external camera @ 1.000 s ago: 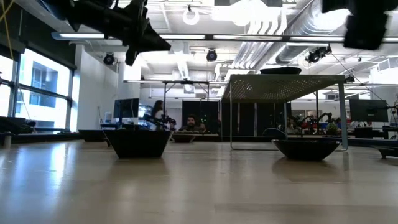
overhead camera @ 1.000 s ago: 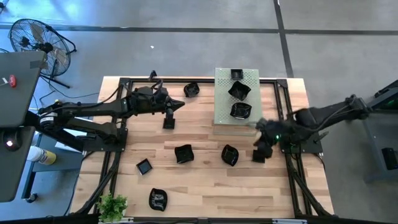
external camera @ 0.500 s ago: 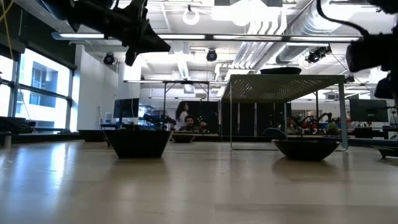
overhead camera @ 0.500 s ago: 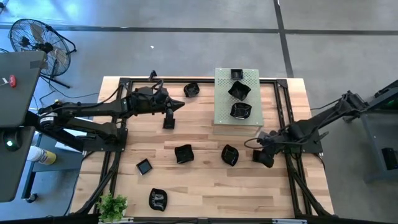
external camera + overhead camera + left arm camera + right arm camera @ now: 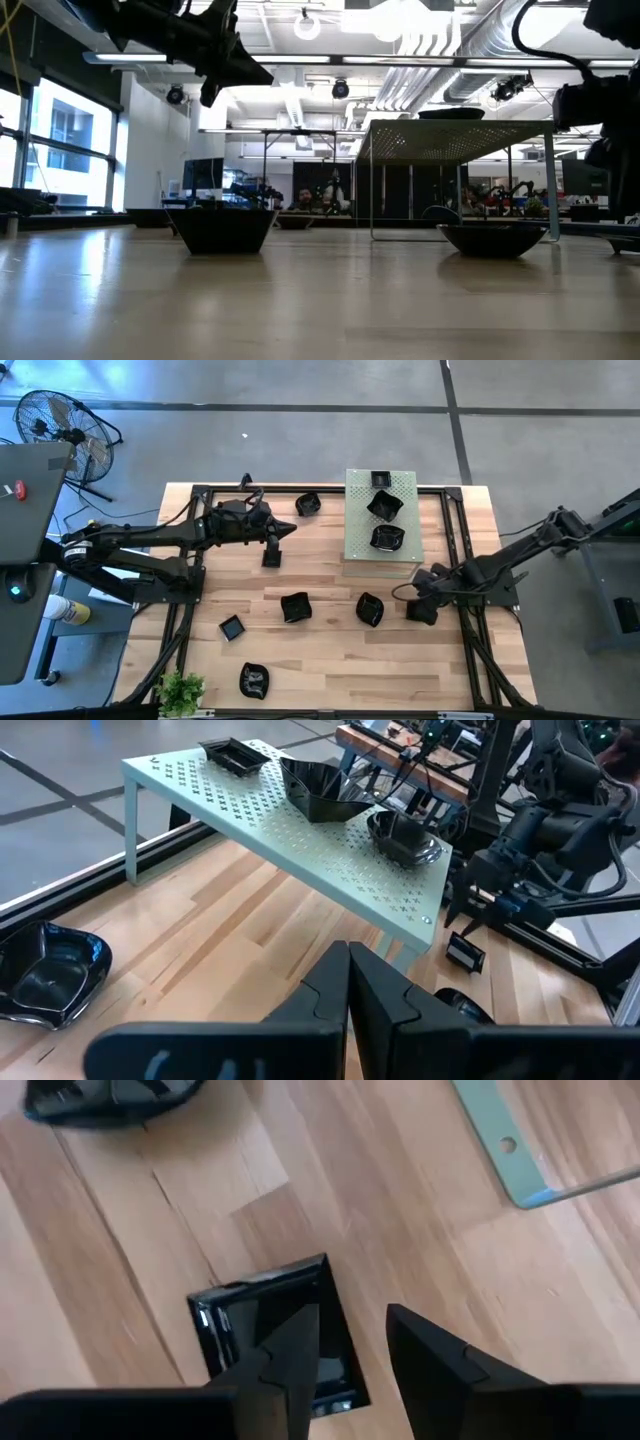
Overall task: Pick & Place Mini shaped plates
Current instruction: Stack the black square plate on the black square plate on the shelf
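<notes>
Three mini shaped plates (image 5: 385, 506) atop green board (image 5: 358, 542)

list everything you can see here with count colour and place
mini shaped plates on the board: 3, glossy black, in a row on top
mini shaped plates on the table: 7, glossy black, scattered over the wood; one small square plate lies under the right gripper
perforated board: 1, pale green, raised on legs at the table's far middle
table: 1, light wood with black frame
fan: 1, black, on the floor beyond the far left corner
plant: 1, green, near left corner
left gripper: shut, empty, above the table's far left
right gripper: open, over the square plate at the table's right
</notes>
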